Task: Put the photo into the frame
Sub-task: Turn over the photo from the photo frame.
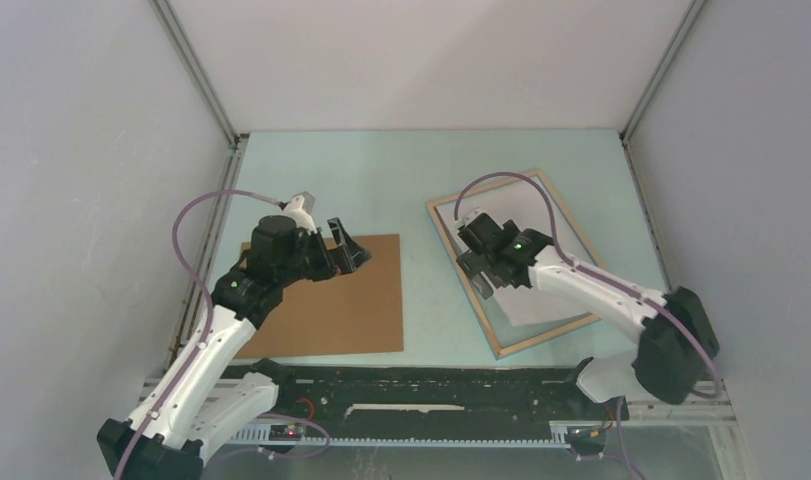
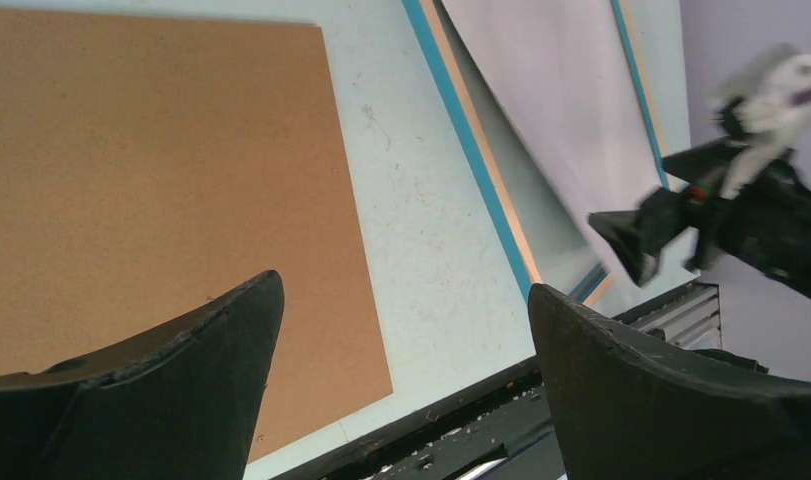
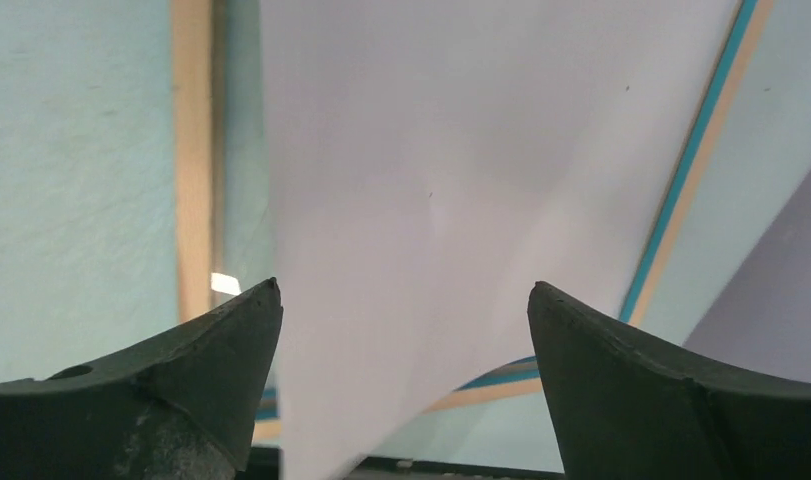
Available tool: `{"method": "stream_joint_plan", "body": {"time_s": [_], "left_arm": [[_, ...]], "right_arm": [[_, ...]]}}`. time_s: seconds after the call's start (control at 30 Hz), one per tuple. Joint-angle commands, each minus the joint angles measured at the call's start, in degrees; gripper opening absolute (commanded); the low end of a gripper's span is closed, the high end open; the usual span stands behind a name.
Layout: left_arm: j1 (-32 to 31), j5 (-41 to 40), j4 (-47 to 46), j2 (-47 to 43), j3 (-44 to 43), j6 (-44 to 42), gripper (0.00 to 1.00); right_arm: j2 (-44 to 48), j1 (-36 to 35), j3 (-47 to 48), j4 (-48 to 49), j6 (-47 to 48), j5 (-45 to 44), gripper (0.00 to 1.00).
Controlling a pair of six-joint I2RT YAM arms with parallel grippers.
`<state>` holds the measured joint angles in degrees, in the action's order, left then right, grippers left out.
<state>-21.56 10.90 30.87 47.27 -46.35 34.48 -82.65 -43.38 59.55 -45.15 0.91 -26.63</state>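
The frame lies flat at the right with its light-wood side up and blue edges showing. The photo rests on it plain white side up and skewed, so its print is hidden. In the right wrist view the photo has its near corner across the frame's near rail. My right gripper hovers open just above the sheet, nothing between its fingers. My left gripper is open and empty high over the brown board.
A plain brown backing board lies flat at the left-centre, partly under the left arm. Grey walls close in the table on the left, right and back. A black rail runs along the near edge.
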Motion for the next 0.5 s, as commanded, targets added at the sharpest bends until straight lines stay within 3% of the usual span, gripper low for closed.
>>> {"method": "stream_joint_plan", "body": {"time_s": [0.0,0.2,0.3,0.4,0.47], "left_arm": [[0.29,0.65,-2.60,0.32,1.97,0.27,1.00],[0.29,2.28,-6.26,1.07,4.55,2.51,1.00],[0.25,3.62,-8.48,1.52,5.72,3.94,1.00],[0.29,4.75,-9.50,2.17,6.24,4.86,1.00],[0.37,4.88,-9.18,2.46,6.27,4.94,1.00]], "right_arm": [[9.67,-0.45,1.64,-4.87,-5.87,6.15,1.00],[17.26,-0.06,1.94,-4.83,-15.61,11.94,1.00],[18.21,4.26,-0.42,-2.74,-24.70,15.45,1.00],[16.94,15.09,-4.25,0.97,-31.79,33.88,1.00],[16.51,17.69,-6.31,4.01,-32.10,37.50,1.00]]}}
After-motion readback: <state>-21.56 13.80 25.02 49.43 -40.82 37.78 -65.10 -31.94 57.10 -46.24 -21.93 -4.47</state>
